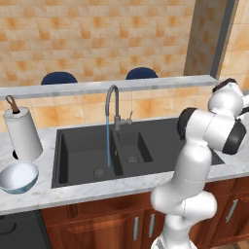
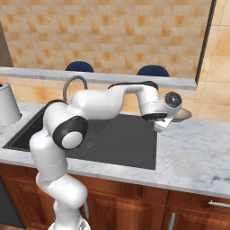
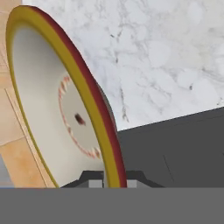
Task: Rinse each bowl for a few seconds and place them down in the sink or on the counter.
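The pale blue bowl (image 1: 18, 177) is seen on the counter (image 1: 97, 192) left of the sink (image 1: 82, 155), water running from the tap (image 1: 113, 104). In the hand view, the gripper (image 3: 109, 183) is clenched on the rim of the tan bowl (image 3: 61, 109) — held over the counter's right side (image 2: 193, 148). The arm is stretched rightward — the hand turned sideways.

Two bowls: pale blue bowl (image 1: 18, 177), tan bowl (image 3: 65, 109). One sink (image 1: 82, 151), two basins. One tap (image 1: 115, 108).
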